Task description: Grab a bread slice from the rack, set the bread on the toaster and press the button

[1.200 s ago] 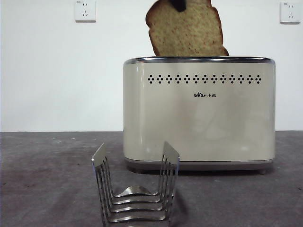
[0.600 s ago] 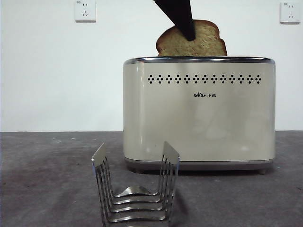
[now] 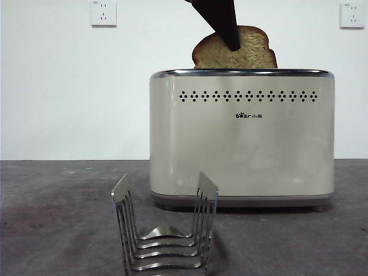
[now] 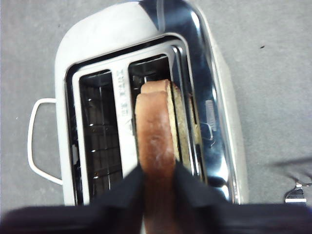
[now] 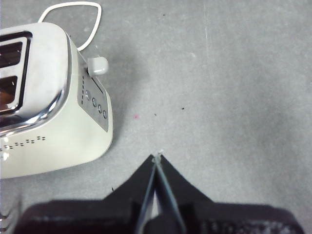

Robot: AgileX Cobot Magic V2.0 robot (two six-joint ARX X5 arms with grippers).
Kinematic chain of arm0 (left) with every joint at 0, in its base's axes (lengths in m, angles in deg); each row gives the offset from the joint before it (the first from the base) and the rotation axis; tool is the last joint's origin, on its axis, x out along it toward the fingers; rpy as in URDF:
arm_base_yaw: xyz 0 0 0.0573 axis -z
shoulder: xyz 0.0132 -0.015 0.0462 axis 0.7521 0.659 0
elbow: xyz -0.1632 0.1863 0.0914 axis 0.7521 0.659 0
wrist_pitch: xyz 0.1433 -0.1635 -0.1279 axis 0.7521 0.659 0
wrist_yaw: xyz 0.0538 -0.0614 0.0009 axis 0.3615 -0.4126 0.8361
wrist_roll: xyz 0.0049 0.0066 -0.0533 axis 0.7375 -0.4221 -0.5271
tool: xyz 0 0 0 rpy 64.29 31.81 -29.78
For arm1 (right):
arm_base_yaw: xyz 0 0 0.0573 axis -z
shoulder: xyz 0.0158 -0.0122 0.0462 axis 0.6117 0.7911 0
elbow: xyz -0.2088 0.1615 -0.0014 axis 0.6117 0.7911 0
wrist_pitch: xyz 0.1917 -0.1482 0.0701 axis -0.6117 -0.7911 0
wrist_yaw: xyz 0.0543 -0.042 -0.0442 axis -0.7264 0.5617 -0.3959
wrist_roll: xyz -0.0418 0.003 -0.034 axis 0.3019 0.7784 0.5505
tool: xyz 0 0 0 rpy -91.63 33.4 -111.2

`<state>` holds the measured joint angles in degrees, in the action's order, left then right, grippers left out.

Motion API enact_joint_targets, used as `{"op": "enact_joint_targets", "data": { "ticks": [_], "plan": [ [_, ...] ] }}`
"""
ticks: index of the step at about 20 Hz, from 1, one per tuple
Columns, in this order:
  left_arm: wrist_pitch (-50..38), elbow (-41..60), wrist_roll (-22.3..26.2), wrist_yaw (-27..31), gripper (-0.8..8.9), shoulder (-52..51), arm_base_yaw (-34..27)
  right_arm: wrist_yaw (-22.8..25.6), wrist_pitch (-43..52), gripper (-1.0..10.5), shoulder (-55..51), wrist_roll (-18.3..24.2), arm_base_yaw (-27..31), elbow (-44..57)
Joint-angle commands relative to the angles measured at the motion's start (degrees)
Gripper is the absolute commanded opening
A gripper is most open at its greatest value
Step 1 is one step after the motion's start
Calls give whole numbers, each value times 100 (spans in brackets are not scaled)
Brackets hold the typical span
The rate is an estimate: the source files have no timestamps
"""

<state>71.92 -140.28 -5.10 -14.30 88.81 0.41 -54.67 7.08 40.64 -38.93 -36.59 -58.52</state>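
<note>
The slice of bread (image 3: 250,50) stands upright in the toaster (image 3: 241,144), its rounded top above the chrome rim. My left gripper (image 3: 231,41) comes down from above and is shut on the slice. The left wrist view shows the bread (image 4: 156,122) between my left gripper's (image 4: 158,180) jaws, partly down in one of the toaster's (image 4: 204,73) two slots. The silver rack (image 3: 165,230) stands bare in front of the toaster. My right gripper (image 5: 157,158) is shut on nothing, over bare table beside the toaster (image 5: 53,122).
On the toaster's end face are a white lever (image 5: 97,65) and a row of small buttons (image 5: 97,106). A white cord (image 5: 73,9) loops behind the toaster. Two wall sockets (image 3: 103,12) sit on the white wall. The table is grey.
The left gripper came down with the bread, which moved a short way down into the slot. Over the last half second it barely moved.
</note>
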Motion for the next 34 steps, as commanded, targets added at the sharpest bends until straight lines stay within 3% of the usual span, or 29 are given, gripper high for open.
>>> {"op": "enact_joint_targets", "data": {
  "ticks": [1,7,9,15,16,20,28,34],
  "plan": [
    [-83,0,-92,-22,375,72,22,7,-13,1,0,48,-4,11],
    [-94,-7,-426,-28,376,44,57,175,-140,1,0,44,-4,11],
    [-92,-7,-787,-28,376,15,61,197,-144,1,0,22,-4,11],
    [291,-7,-2616,-33,370,-306,76,195,-166,1,15,7,-4,11],
    [363,-7,-2756,-31,327,-391,76,195,-251,1,70,9,-4,11],
    [507,-7,-3156,-33,-5,-898,76,192,-254,1,380,26,-4,11],
    [1287,-7,-4127,-70,-8,-1974,70,151,122,0,1255,-42,-4,11],
    [1462,-4,-4424,-68,-8,-2352,68,9,850,-1,1318,-79,-2,11]
  ]
}}
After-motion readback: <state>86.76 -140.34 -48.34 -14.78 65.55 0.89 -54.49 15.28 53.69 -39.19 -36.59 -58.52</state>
